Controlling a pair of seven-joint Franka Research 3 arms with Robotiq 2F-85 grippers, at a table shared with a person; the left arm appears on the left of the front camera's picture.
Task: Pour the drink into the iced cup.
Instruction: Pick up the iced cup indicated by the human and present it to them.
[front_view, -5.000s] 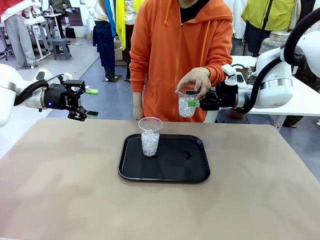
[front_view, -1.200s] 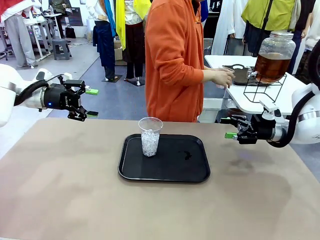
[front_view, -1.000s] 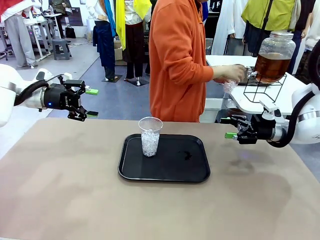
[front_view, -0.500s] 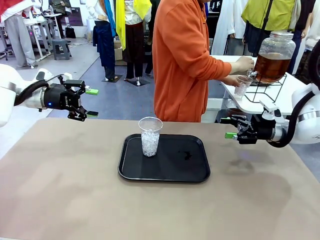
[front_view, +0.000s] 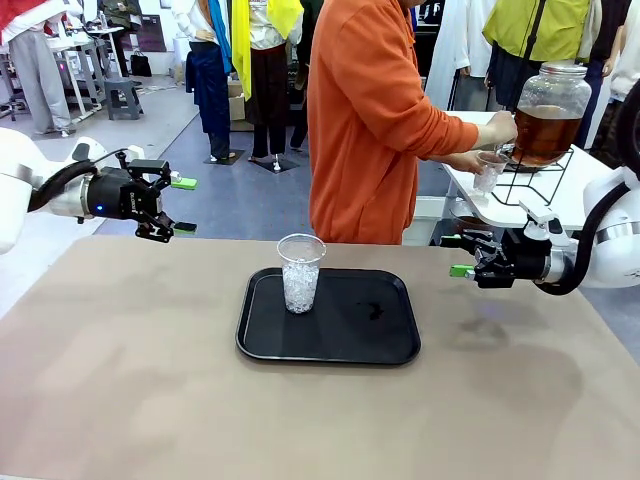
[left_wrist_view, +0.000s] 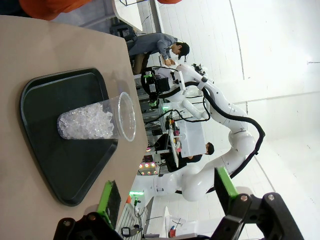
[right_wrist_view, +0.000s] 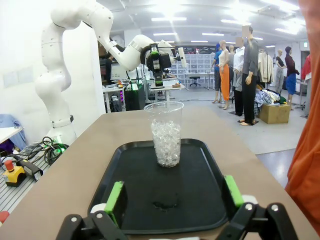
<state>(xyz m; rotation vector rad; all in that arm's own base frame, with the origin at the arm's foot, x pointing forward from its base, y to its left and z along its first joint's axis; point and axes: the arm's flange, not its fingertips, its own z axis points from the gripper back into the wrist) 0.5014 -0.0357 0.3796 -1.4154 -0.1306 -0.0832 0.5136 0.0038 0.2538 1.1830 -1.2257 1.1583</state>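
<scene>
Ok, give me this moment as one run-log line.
person: holds clear cup at dispenser jar | drink: in jar | iced cup: upright on tray | left gripper: open, empty | right gripper: open, empty

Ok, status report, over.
Left gripper and right gripper open, empty. Person holds second cup at dispenser spigot. Iced cup on tray, unfilled.

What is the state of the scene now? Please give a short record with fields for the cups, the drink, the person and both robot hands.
iced cup: clear, upright, holds ice, on the black tray
drink: amber liquid in the glass dispenser jar, on a side table behind
person: holds a second cup at the jar's spigot; flow cannot be told
left hand: open, empty, over the table's far left edge
right hand: open, empty, right of the tray
</scene>
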